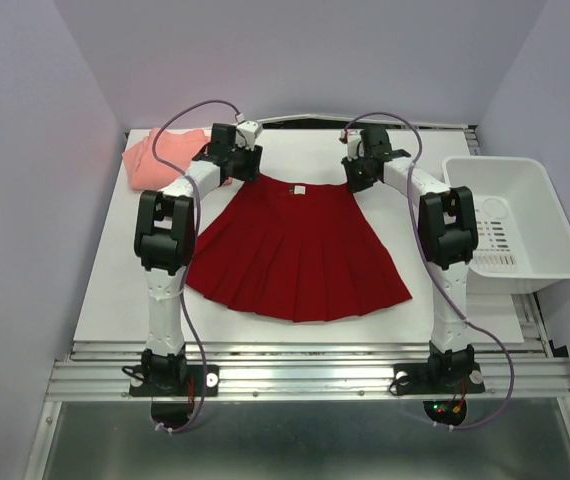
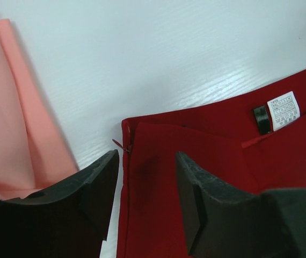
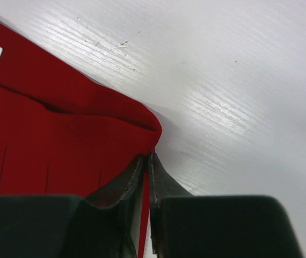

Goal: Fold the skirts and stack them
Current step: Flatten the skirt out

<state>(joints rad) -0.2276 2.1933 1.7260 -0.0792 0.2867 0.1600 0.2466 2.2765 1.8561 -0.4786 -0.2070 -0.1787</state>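
Note:
The deep red skirt (image 1: 295, 255) lies spread flat in a fan on the white table, waistband at the far side. The salmon-pink skirt (image 1: 160, 155) sits folded at the far left corner. My left gripper (image 2: 145, 177) is open, its jaws straddling the left end of the red waistband (image 2: 196, 134); the pink cloth (image 2: 13, 123) lies just to its left. My right gripper (image 3: 147, 158) is shut on the right corner of the red waistband (image 3: 78, 140), a thin edge of cloth pinched between its fingertips.
A white plastic bin (image 1: 510, 225) stands off the table's right side, close to the right arm. A white label (image 2: 283, 110) is sewn inside the waistband. The white table (image 1: 295, 320) shows bare surface in front of the hem.

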